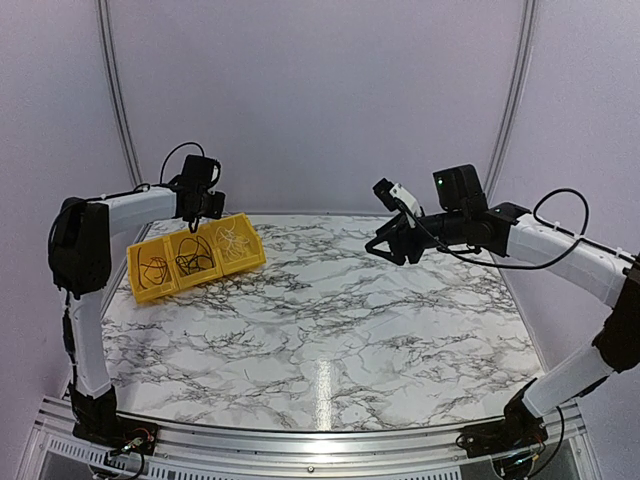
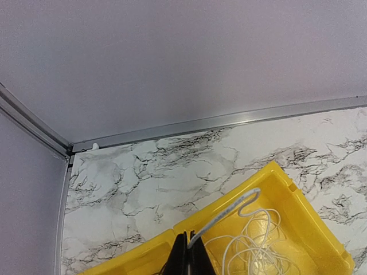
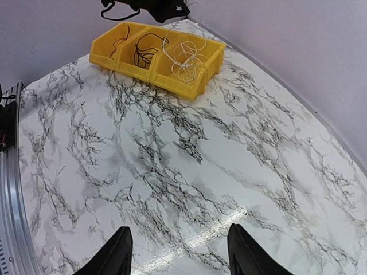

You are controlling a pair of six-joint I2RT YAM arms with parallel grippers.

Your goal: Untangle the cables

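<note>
Left hand (image 2: 187, 245) pinching thin pale cable (image 2: 226, 211) over yellow 3-compartment bin (image 2: 312, 220), right hand (image 3: 179, 255) wide above marbled table (image 3: 229, 143)

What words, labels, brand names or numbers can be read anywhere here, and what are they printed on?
None: no readable text in any view.
The yellow bin, the marble tabletop and the grey walls carry no print.
The left arm and right arm show no legible label or brand.
The only sign is a small green light on the right arm's camera box.
</note>
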